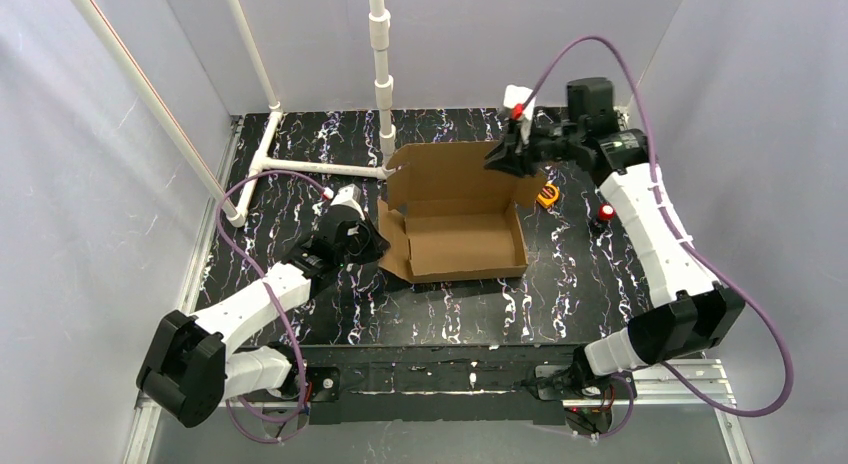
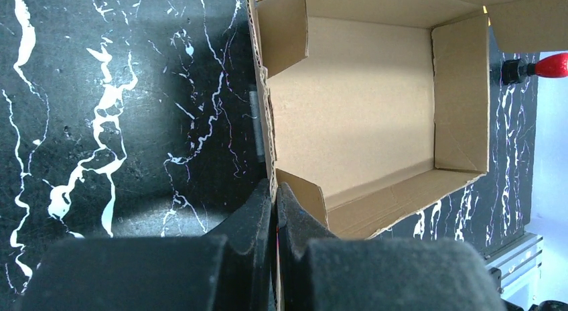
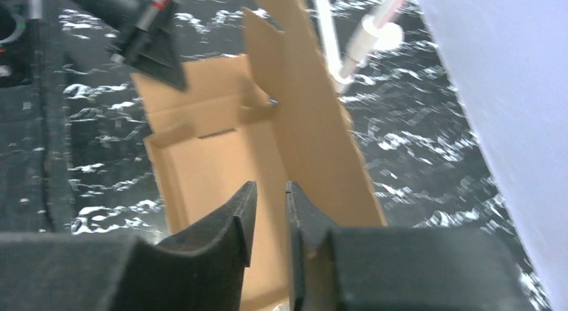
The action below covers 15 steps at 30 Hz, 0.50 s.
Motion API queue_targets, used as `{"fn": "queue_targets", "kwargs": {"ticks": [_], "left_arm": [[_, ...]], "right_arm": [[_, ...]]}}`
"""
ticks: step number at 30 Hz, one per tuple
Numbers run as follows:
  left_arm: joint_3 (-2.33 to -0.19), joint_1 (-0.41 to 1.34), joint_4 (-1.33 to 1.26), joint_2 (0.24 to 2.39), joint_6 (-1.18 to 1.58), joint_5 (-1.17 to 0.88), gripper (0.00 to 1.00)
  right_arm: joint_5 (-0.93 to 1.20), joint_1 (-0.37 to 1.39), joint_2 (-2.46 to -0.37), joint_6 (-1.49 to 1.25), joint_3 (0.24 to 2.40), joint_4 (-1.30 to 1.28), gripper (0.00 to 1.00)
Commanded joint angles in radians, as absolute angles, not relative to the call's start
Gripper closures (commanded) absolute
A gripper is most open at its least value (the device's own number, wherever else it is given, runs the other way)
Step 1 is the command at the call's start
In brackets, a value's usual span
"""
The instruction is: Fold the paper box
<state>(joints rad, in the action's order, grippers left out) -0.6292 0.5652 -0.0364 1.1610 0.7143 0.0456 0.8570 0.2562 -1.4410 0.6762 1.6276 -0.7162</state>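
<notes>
Top view: paper box (image 1: 455, 239) mid-table, tray walls up, lid flap (image 1: 450, 172) standing open at the far side. Closing and tucking remain, I judge.

Left wrist: left gripper (image 2: 274, 188) pinched tight on the box's side wall.

Right wrist: right gripper (image 3: 271, 190) at the lid's edge, jaws narrowly parted — grip unclear.

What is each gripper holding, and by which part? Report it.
Left gripper pinches the paper box by its left side wall. Right gripper sits at the raised lid edge; a grip cannot be told.
</notes>
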Motion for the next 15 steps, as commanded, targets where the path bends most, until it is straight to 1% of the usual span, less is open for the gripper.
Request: {"fn": "queue_targets", "kwargs": {"ticks": [1, 3, 4, 6, 9, 13, 15], "left_arm": [[-0.669, 0.569, -0.045, 1.175, 0.695, 0.007, 1.0], [-0.674, 0.568, -0.051, 1.184, 0.69, 0.0, 1.0], [-0.677, 0.568, -0.052, 1.187, 0.684, 0.0, 1.0], [-0.683, 0.568, -0.053, 1.193, 0.669, -0.034, 1.0], [-0.696, 0.568, -0.056, 1.2, 0.632, -0.044, 1.0], [-0.719, 0.568, -0.055, 1.217, 0.572, -0.054, 1.0], [-0.728, 0.568, -0.051, 1.226, 0.551, -0.054, 1.0]], "right_arm": [[0.794, 0.414, -1.476, 0.611, 1.568, -0.674, 0.77], [0.649, 0.459, -1.494, 0.534, 1.493, -0.546, 0.93], [0.569, 0.466, -1.506, 0.487, 1.464, -0.471, 0.96], [0.414, 0.47, -1.532, 0.426, 1.441, -0.368, 0.99], [0.228, 0.471, -1.555, 0.367, 1.415, -0.207, 0.99], [0.092, 0.471, -1.603, 0.296, 1.411, -0.095, 0.99], [0.077, 0.471, -1.623, 0.271, 1.4, -0.057, 0.99]]}}
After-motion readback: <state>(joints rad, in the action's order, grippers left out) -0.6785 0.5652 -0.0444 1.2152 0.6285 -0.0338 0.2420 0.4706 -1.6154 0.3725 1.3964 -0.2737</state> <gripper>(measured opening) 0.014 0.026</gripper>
